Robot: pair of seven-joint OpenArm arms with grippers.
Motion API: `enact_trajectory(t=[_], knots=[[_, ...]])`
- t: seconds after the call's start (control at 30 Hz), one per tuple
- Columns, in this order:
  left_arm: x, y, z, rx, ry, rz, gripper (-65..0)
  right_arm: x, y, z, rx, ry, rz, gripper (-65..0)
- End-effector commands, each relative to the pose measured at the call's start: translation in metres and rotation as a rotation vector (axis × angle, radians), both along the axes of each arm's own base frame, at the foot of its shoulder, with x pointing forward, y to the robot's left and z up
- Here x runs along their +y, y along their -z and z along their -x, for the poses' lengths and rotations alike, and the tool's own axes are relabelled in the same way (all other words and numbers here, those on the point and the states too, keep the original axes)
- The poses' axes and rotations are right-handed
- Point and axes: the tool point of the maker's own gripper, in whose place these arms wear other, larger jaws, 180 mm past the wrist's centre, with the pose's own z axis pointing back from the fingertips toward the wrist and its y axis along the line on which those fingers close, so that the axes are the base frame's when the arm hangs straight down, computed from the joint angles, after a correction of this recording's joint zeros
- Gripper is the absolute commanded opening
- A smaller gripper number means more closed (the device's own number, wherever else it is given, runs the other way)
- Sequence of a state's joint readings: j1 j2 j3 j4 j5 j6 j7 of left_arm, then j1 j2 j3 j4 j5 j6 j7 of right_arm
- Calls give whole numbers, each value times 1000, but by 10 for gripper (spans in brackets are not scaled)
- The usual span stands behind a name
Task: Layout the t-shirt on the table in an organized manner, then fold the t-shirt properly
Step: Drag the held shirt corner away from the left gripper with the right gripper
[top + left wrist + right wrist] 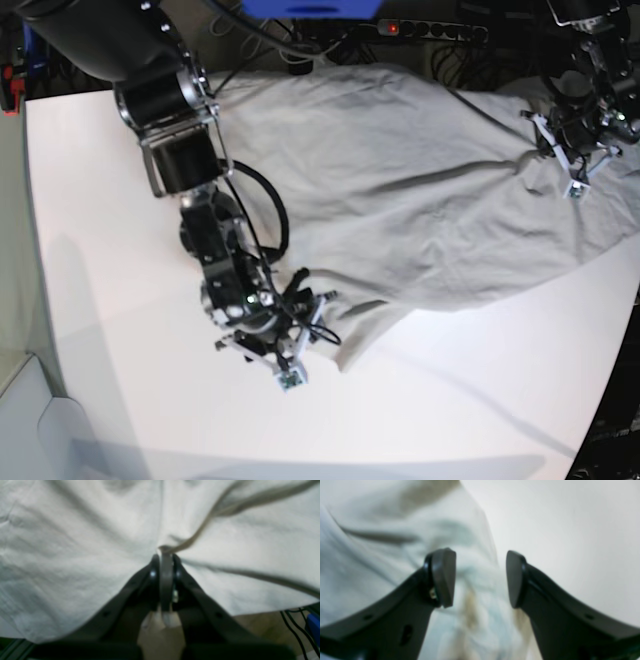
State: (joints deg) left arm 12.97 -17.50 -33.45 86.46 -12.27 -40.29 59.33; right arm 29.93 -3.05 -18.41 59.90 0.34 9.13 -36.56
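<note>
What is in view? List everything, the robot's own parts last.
t-shirt: one, light beige-grey, spread rumpled across the table's far half.
table: one, white, under everything.
power strip: one, dark with a red light, beyond the far edge.
cables: several, black, off the table edge.
left hand: one, black, shut on the t-shirt.
right hand: one, black, open over the shirt's near edge.

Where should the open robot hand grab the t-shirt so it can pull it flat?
Probably the loose corner of the t-shirt that sags toward the right gripper, whose jaws stand open. Come in low from the bare table side: that edge lies bunched and pointing that way, while the left gripper pinches the far side.
</note>
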Motion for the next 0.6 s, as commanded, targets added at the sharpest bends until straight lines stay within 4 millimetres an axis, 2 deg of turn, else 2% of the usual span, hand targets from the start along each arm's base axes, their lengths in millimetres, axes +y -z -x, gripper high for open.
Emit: enact_trajectory(t=[0.0,0.13,0.23,0.37,0.43,0.5,0.57], knots=[[13,7,20,95,-5,-58,-647,9,-23,-18,-61,-3,-26,-320],[12,8,21,96,-7,-55,-647,23,-14,-28,-45,-14,-44,-320],[12,11,28,111,-8,-54,-647,25,0,-30,-40,-15,-58,-320],[14,11,30,117,-7,-58,-647,21,26,-25,-9,-5,-56,-324],[14,10,30,117,-7,-60,-647,12,36,-22,11,4,-38,-327],[16,9,30,117,-7,-65,-647,1,44,-18,40,15,-16,-358],[22,7,29,116,-4,-80,-647,-3,62,-2,104,18,5,-435]])
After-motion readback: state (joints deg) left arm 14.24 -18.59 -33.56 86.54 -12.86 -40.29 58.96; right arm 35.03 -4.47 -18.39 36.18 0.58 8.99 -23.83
